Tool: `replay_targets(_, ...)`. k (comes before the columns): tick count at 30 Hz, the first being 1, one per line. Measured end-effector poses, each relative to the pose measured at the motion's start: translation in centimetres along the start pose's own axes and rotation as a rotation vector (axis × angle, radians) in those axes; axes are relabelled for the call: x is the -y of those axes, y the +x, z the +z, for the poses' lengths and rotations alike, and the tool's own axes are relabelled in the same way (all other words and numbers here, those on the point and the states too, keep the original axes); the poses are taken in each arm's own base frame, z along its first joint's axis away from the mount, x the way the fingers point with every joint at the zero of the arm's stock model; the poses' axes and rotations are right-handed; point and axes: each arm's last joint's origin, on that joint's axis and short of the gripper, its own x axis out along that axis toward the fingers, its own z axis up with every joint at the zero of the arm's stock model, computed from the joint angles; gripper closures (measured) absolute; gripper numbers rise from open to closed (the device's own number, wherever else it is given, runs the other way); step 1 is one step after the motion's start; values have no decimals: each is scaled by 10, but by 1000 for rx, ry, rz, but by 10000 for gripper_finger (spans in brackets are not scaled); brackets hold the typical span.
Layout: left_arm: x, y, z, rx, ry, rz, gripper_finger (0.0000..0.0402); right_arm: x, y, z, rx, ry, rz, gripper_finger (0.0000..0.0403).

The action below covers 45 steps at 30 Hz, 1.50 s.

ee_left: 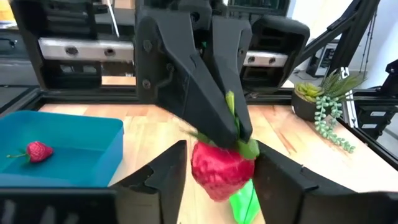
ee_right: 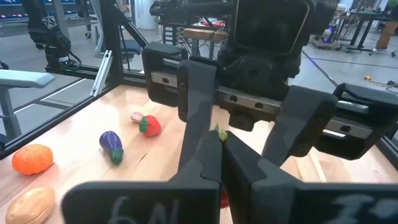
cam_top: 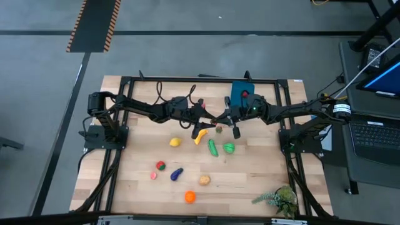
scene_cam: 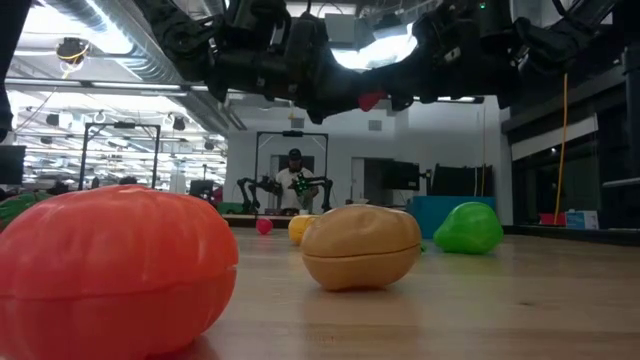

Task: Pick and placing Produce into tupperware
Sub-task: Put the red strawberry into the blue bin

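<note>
Midair now, pinching the strawberry (ee_left: 221,169) by its green cap with the right hand (ee_left: 241,133), above the worktop (cam_top: 250,175) and near the tupperware (ee_left: 106,155). Flanking the fruit with the left hand (cam_top: 203,117), fingers spread clear of it, apparently as a pass between arms. Probably raised so as to clear the tupperware wall, with one strawberry already inside.

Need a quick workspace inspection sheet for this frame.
Surface: wooden table, no spills seen.
Job's things: blue tupperware holds one strawberry; second strawberry mid-air; banana, cucumber, lemon, orange loose.
Clutter: plant sprig at table corner.
Grippers: right pincer shut on second strawberry's leafy top; left pincer open around it.
Cables: black cable by left arm.
Surroundings: laptop; person far behind.
</note>
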Motion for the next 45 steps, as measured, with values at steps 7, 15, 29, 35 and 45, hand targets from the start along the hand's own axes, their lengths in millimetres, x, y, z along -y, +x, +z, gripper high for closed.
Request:
replay_targets(7,0,0,0,-2,-9,1,208,0,0,0,2,-1,0,400)
replay_targets(15,-4,-1,-2,-17,-5,11,206,-1,-3,4,3,-1,-2,401)
replay_targets(29,-4,-18,2,-120,-16,27,206,4,-25,10,-93,33,-50,402)
replay_targets(35,3,-51,4,-75,11,76,205,11,-39,12,-130,50,-125,402)
replay_targets(45,11,-103,-21,46,-5,171,205,18,-75,4,-134,95,-278,402)
